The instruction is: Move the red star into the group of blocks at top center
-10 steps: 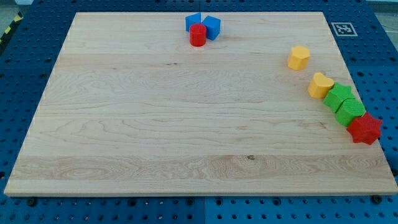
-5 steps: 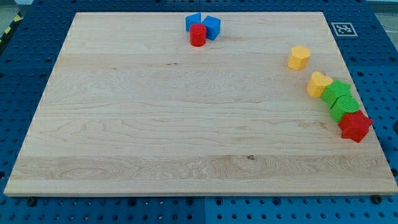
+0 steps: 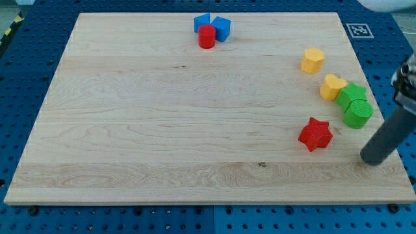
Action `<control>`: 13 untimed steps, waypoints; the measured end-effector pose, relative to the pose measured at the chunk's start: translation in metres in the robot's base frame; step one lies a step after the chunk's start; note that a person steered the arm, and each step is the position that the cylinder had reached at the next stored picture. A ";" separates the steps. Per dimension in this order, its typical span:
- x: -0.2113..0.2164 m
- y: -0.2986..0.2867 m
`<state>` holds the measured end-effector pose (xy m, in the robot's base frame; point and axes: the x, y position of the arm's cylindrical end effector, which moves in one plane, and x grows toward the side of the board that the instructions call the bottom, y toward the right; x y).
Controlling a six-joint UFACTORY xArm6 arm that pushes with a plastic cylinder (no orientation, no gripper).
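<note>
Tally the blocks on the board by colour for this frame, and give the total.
Red: 2, the red star and the red cylinder
Blue: 2, and
Yellow: 2, and
Green: 2, and
Total: 8 blocks. My tip sits to the view's right of the red star, apart from it.

Wooden board (image 3: pixel 162 130) lying on a blue perforated table (image 3: pixel 26 78); black-and-white marker tag (image 3: pixel 357 30) just off the board's top-right corner. Near the view's right edge: yellow block (image 3: pixel 312 60) standing alone; below it a yellow heart-like block (image 3: pixel 333 86) touching a green block (image 3: pixel 351 95); second green block (image 3: pixel 358 114), rounded, touching the first on its lower side. Yellow-and-black striped tape (image 3: pixel 10 29) visible at the view's far top left.
</note>
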<state>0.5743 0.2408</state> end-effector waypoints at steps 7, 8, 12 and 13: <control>-0.144 -0.115; -0.171 -0.145; -0.126 -0.151; -0.114 -0.151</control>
<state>0.4600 0.0901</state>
